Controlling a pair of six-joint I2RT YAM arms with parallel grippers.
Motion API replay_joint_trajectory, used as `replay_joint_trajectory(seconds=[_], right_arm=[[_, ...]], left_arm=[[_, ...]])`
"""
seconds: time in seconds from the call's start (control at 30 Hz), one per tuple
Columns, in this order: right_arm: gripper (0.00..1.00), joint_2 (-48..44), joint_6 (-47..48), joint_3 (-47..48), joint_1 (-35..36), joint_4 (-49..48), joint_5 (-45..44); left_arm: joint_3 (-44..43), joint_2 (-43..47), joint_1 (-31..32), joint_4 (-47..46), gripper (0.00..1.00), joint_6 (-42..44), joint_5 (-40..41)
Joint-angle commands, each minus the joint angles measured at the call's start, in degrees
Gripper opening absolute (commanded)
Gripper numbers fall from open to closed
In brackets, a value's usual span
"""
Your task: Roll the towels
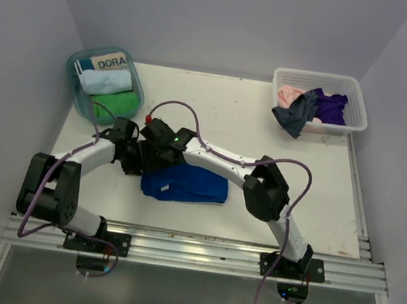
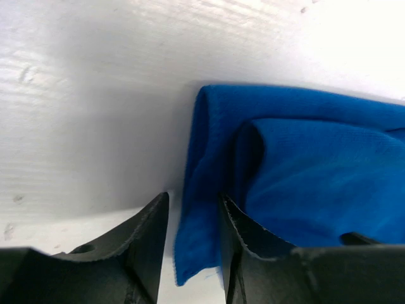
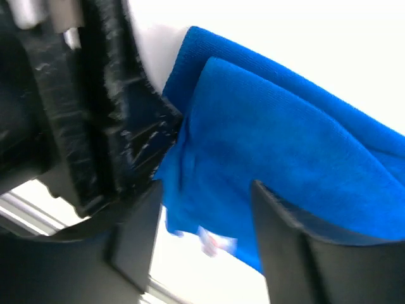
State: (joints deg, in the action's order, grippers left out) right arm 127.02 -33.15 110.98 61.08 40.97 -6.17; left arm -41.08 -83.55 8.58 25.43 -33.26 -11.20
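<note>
Royal blue cloth towel (image 1: 184, 183) runs left-right, both arms at its left end. Right hand (image 3: 205, 187) gapes, empty, astride it; left hand (image 2: 193, 199) is nearly closed on the edge, grip unclear.

The right arm (image 1: 221, 160) covers part of the blue towel (image 1: 188, 184).

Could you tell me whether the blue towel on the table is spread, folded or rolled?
Folded, not rolled: the blue towel lies in overlapping layers, one edge atop another in both wrist views.
</note>
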Motion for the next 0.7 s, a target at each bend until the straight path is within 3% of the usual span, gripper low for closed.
replay_joint_trajectory(seconds=[0.0,0.1,0.17,0.3,0.33,0.43,0.67], right_arm=[[0.67,-1.8,1.1,4.2,-0.1,-0.3,-0.7],[0.69,-6.2,1.2,2.5,-1.8,-1.2,-0.8],[0.65,-11.8,1.4,-2.7,-3.0,-3.2,-1.5],[0.49,-19.8,1.2,-13.8,-7.6,-6.1,-2.0],[0.4,-20.9,1.1,-16.1,-8.5,-6.2,-1.8],[0.31,-24.7,0.4,-24.5,-11.5,-6.2,-1.1],[0.36,-31.0,-1.1,-36.0,-13.5,-5.6,-3.0]], left_arm=[[-0.2,2.4,-0.2,5.8,0.42,0.1,5.7],[-2.6,4.9,-0.4,9.2,0.43,-0.2,8.2],[-4.8,6.8,-0.7,11.5,0.44,-0.5,9.2],[-8.5,9.8,-0.8,13.9,0.45,-0.6,10.9],[-9.5,10.2,-0.8,13.9,0.45,0.4,10.9],[-10.4,11.4,-0.6,13.6,0.45,2.5,8.5],[-9.5,8.5,7.5,12.0,0.52,1.9,4.3]])
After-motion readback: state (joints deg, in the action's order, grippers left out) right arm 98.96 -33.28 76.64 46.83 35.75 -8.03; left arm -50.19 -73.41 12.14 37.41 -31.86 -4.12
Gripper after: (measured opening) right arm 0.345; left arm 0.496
